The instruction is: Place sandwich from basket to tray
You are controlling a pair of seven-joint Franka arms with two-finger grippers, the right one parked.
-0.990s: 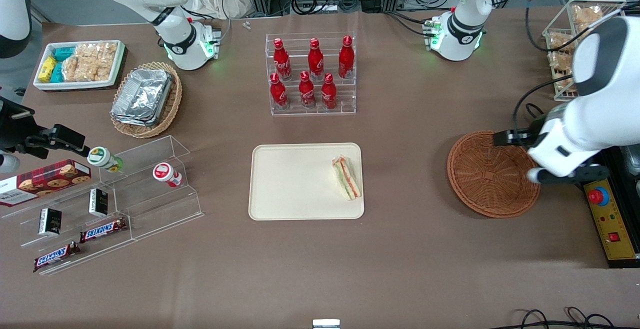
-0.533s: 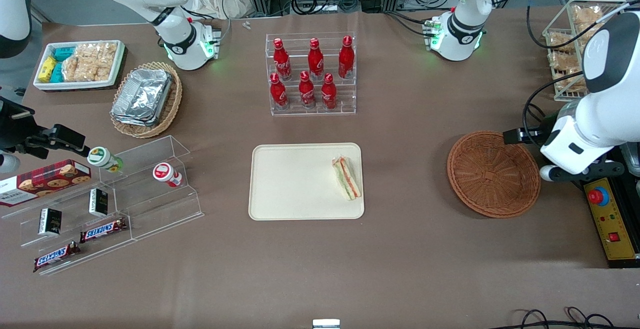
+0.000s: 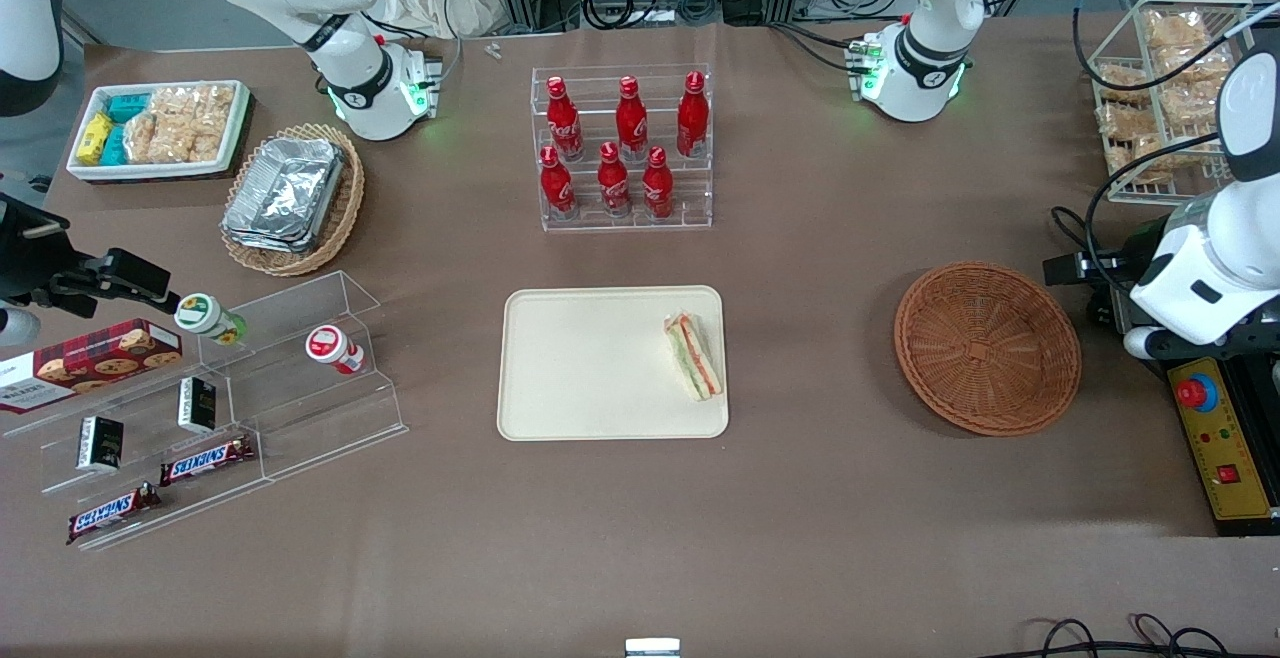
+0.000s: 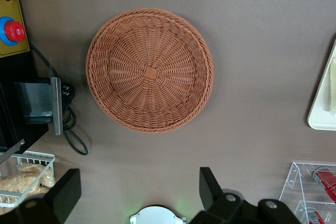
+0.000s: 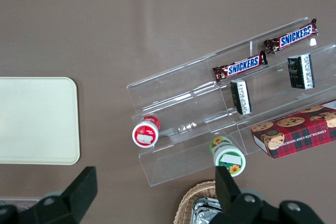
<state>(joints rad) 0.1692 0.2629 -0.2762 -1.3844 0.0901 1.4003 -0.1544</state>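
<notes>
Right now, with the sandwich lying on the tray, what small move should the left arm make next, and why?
Probably none toward the food: retreat a little more and park. The sandwich lies on the tray, the basket holds nothing, and the gripper is open and holds nothing, above the table beside the basket, toward the working arm's end. The task looks done.

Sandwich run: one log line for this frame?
sandwich: on tray | basket: empty | gripper: open, holding nothing, raised near the basket toward the working arm's end | stage: placement done
</notes>
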